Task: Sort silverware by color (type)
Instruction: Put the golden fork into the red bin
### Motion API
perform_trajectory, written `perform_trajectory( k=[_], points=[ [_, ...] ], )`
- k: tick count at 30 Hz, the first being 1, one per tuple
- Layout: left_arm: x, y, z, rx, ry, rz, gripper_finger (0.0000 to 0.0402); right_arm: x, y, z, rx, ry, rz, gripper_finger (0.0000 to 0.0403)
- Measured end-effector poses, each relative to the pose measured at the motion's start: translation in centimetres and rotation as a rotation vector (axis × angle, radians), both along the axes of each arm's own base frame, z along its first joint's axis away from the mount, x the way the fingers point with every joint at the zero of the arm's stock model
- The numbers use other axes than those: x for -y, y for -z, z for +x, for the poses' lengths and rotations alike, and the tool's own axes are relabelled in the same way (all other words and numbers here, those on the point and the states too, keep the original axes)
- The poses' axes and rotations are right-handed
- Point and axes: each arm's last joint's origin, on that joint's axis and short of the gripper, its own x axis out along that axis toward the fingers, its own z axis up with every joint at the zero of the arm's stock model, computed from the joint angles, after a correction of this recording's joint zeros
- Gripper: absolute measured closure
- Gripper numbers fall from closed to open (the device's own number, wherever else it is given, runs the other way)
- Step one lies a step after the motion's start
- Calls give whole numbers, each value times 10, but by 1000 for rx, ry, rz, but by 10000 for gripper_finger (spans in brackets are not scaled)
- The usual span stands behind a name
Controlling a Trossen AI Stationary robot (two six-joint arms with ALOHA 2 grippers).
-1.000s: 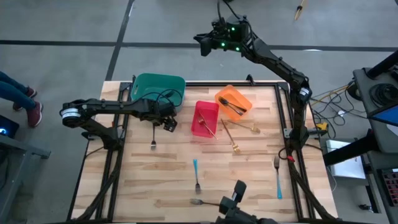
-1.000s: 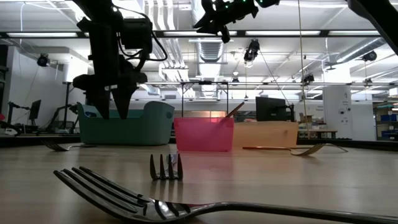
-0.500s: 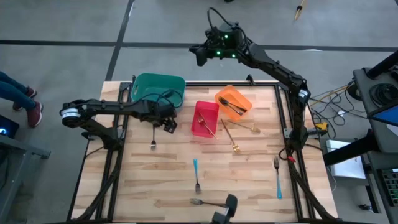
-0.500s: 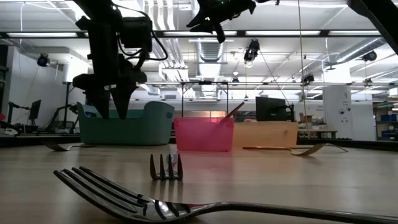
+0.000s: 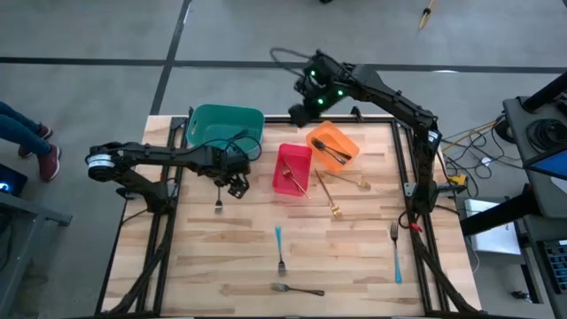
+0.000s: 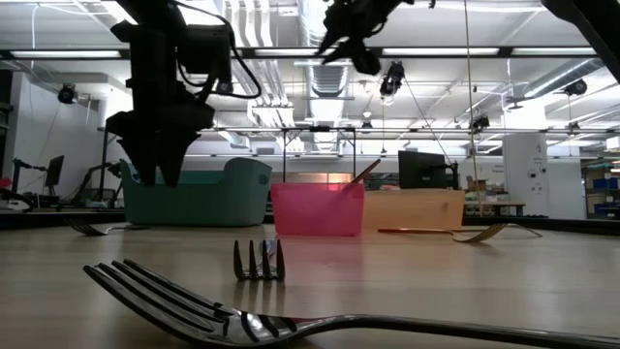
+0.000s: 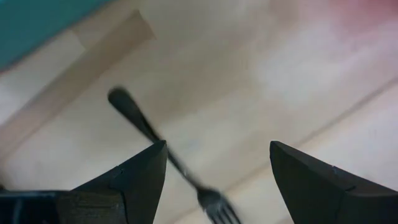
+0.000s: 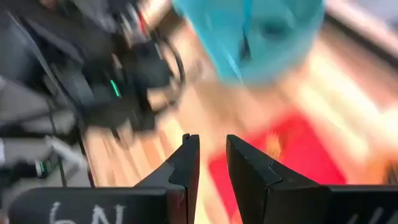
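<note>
Forks lie scattered flat on the counter (image 5: 213, 257) — a dark fork (image 5: 218, 200) near the left side, a blue-handled fork (image 5: 279, 248) at the middle, a second blue-handled fork (image 5: 395, 253) toward the right, and a dark fork at the near edge (image 5: 298, 289). Two gold forks (image 5: 329, 197) lie beside the red bin (image 5: 282, 182) — more forks rest in the orange bin (image 5: 346, 139).

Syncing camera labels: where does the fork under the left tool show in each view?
High view: fork on the wood below the left tool, in front of the teal bin.
Low view: far left, fork beside the teal bin.
Left wrist: fork between the fingers.
Right wrist: cannot tell.
Landmark: teal bin.
</note>
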Motion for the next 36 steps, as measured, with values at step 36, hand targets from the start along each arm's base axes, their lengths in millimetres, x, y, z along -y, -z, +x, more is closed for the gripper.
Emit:
perform_trajectory(
  k=[36],
  points=[
    [13, -1, -4, -53, 59, -29, 138, -101, 196, -35, -676, -2, 88, 328]
  ],
)
